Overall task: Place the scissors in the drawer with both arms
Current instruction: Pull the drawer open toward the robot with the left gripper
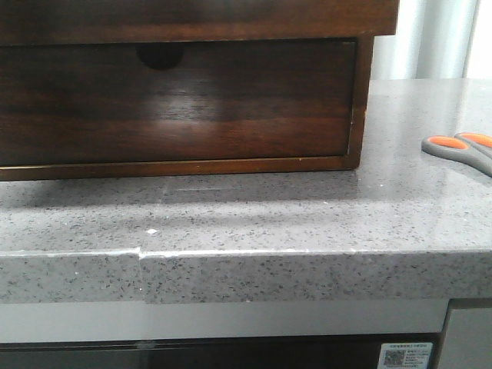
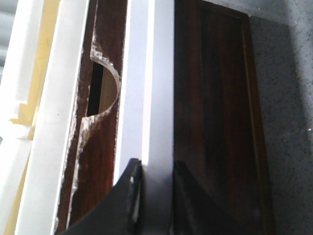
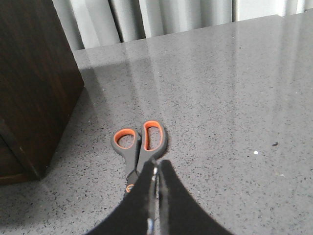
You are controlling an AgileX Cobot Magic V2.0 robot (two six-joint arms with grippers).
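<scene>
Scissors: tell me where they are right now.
The scissors lie flat on the grey countertop at the far right of the front view, right of the wooden cabinet; the right gripper is directly over their blades.

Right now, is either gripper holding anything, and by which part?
The right gripper holds nothing; it is over the grey, orange-lined scissors. The left gripper straddles a pale strip; grip unclear.
</scene>
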